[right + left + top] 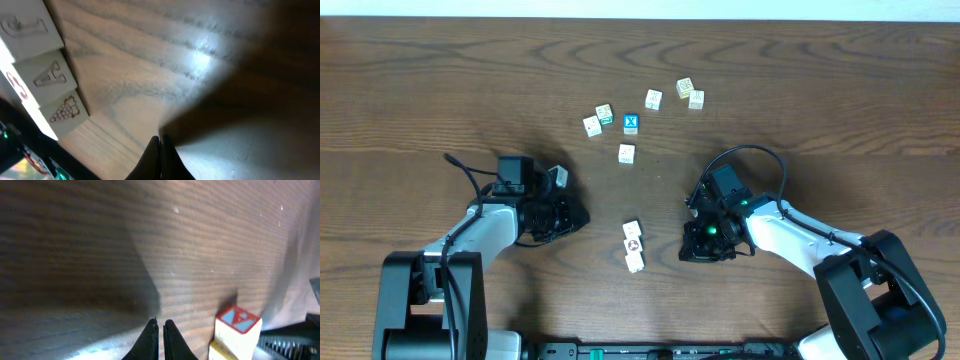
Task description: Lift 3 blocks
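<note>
Three cream-white blocks lie in a short touching row at the front middle of the table: the far block (632, 229), the middle block (633, 245) and the near block (635, 262). My left gripper (583, 217) rests low on the table to their left, shut with nothing between its fingertips (160, 326). In the left wrist view a block with a red and blue face (239, 324) stands to the right of the fingers. My right gripper (685, 253) sits to the right of the row, shut and empty (160, 140). The row of blocks (47, 75) shows at the upper left of the right wrist view.
Several more cubes are scattered at the back: a blue-faced cube with a white X (631, 124), green-tinted ones (604, 113) (685, 88), and pale ones (592, 126) (653, 99) (696, 99) (626, 153). The tabletop is dark wood (440, 90).
</note>
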`<state>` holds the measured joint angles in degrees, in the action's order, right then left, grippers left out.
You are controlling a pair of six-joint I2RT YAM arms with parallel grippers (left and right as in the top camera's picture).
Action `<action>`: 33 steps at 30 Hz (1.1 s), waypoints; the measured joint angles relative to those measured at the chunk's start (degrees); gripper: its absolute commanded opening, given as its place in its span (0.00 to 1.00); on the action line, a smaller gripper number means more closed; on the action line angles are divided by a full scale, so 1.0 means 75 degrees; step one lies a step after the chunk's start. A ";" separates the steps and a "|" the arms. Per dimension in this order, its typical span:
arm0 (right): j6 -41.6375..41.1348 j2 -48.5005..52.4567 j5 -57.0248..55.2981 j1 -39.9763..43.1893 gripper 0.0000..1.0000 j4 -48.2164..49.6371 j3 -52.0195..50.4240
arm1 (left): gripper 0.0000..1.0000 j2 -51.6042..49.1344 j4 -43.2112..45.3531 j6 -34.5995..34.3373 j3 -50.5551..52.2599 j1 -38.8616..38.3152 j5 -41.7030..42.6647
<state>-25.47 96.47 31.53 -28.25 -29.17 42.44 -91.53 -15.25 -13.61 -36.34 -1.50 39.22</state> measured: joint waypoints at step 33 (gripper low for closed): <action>-0.1343 0.0006 0.0189 -0.2894 0.01 0.1320 -0.0061 | 0.07 0.0000 0.0516 0.0481 0.0000 -0.0003 0.0382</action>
<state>-35.55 96.51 32.95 -49.95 -19.27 41.98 -91.53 -11.38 -10.00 -36.34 -1.52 42.09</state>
